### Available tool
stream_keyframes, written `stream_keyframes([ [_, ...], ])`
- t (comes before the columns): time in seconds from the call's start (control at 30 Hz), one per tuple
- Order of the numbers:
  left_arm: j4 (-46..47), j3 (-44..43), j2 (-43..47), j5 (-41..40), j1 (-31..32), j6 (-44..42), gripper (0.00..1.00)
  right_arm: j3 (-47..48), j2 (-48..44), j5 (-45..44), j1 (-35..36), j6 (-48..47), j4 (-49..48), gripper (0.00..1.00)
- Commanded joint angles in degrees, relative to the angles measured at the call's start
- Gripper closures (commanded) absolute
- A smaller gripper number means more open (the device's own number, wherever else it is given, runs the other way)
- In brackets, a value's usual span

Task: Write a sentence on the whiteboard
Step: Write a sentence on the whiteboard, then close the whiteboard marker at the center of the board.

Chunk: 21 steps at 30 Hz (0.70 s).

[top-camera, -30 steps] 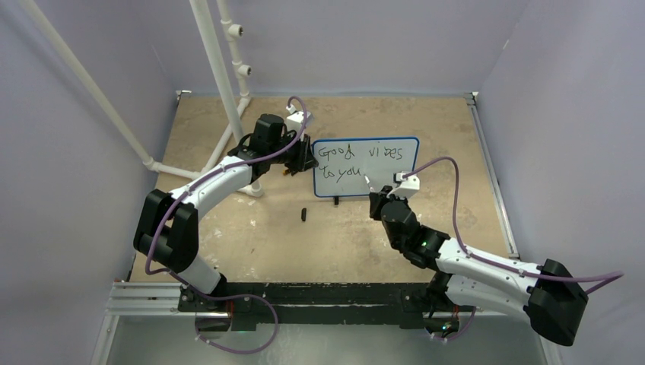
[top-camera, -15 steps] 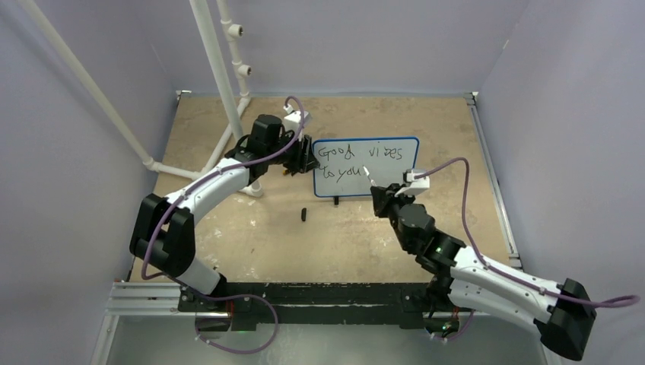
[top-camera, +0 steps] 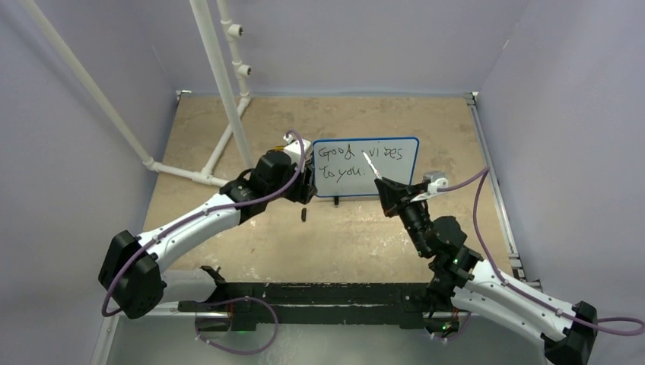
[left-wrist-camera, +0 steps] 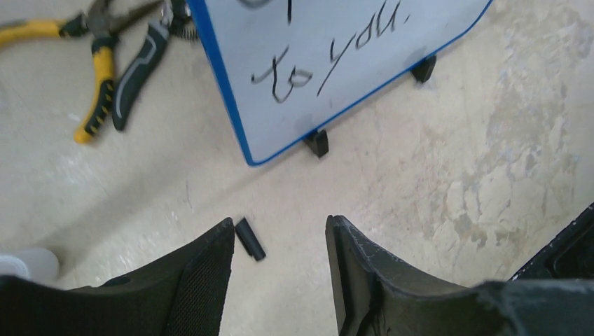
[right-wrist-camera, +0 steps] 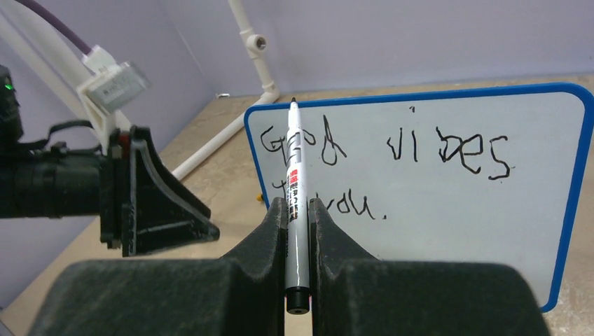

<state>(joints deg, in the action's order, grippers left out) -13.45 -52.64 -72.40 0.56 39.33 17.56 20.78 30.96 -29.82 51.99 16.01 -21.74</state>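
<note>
Lilac walls (top-camera: 365, 38) box in a tan, mottled tabletop (top-camera: 342, 243) that looks like scuffed, patchy board. White plastic pipe (top-camera: 220, 84), round and smooth with elbow joints, slants up from the far left of the table.

Right of that, at mid-depth, the whiteboard (top-camera: 403, 173) is propped on small black feet (left-wrist-camera: 317, 143), tilted so its glossy face looks toward the arms, probably so a pen can reach it from the near side. It has a thin blue rim and rounded corners. The sentence (right-wrist-camera: 448, 152) sits on it in 2 lines of thin black strokes, "Good vibes" above "to you.", so the writing looks finished.

The left gripper (left-wrist-camera: 280, 231) hangs just near and left of the board with its 2 textured black jaws parted and nothing between them. The right gripper (right-wrist-camera: 298, 210) has its jaws closed on the marker (right-wrist-camera: 295, 168), a slim white barrel with red print, tip up and well clear of the board's face. That reads as a pen lifted clear to avoid smudging.

2 pairs of pliers (left-wrist-camera: 101, 77), one with yellow-and-black rubbery handles, lie to the left of the board. A short black cylinder, likely the pen cap (left-wrist-camera: 249, 239), lies on the table below the open left jaws. Recapping is probably the next step.
</note>
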Motion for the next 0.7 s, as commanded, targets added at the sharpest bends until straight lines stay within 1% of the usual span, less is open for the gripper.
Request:
stream_keyframes([
  [0.0,1.2,6.4,0.5,-6.6,2.4,10.6,0.51,-0.6,-1.3,2.2,-0.3,-3.6,-5.3,1.0],
  [0.1,3.3,8.0,-1.7,-7.1,3.6,14.2,0.53,-0.8,-1.3,2.2,-0.3,-3.6,-6.1,1.0],
  [0.2,2.4,7.2,-5.0,-8.6,4.2,15.9,0.57,-1.1,-1.7,2.5,-0.2,-3.3,-6.8,1.0],
  [0.3,1.0,6.1,-7.6,-10.1,4.4,16.5,0.59,-2.0,-2.4,2.9,-0.3,-2.9,-7.8,1.0],
  [0.5,1.5,4.5,-14.3,-10.1,5.0,17.8,0.64,-3.7,-3.5,2.8,-0.3,-2.6,-9.7,1.0],
  [0.67,-0.1,3.3,-17.6,-13.9,5.7,18.1,0.66,-4.2,-4.3,3.4,-0.3,-3.0,-10.2,1.0],
])
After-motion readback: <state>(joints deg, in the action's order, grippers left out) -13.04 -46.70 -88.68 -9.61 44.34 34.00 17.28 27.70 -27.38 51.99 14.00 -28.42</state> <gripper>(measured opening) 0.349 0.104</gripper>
